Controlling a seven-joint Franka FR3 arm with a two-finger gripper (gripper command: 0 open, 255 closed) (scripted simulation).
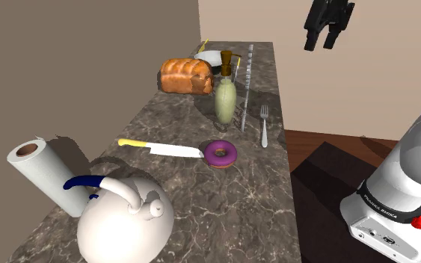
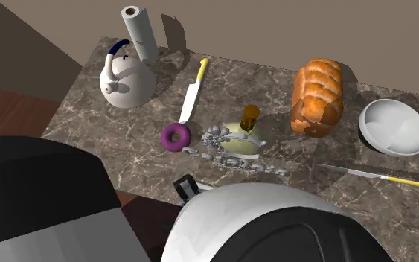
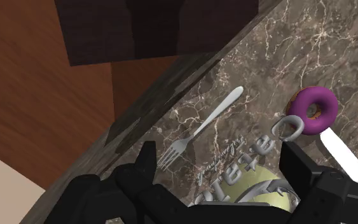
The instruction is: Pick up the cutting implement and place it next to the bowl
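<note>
A knife (image 1: 160,148) with a yellow handle and a pale blade lies flat mid-counter, its tip beside a purple donut (image 1: 220,154). It also shows as the knife (image 2: 191,93) and as a blade (image 3: 343,156) by the donut (image 3: 314,108). A white bowl (image 1: 212,58) stands at the counter's far end, behind a bread loaf (image 1: 186,76); this bowl (image 2: 394,126) is at the second exterior view's right. My gripper (image 1: 319,43) hangs high, off the counter's side, open and holding nothing. Its fingers (image 3: 295,162) stand wide apart.
A green corked bottle (image 1: 225,97), a chrome openwork piece (image 2: 234,152) and a fork (image 1: 264,125) sit between knife and bowl. A white kettle (image 1: 123,220) and a paper-towel roll (image 1: 48,175) stand at the near end. Another thin yellow-handled knife (image 2: 371,176) lies by the bowl.
</note>
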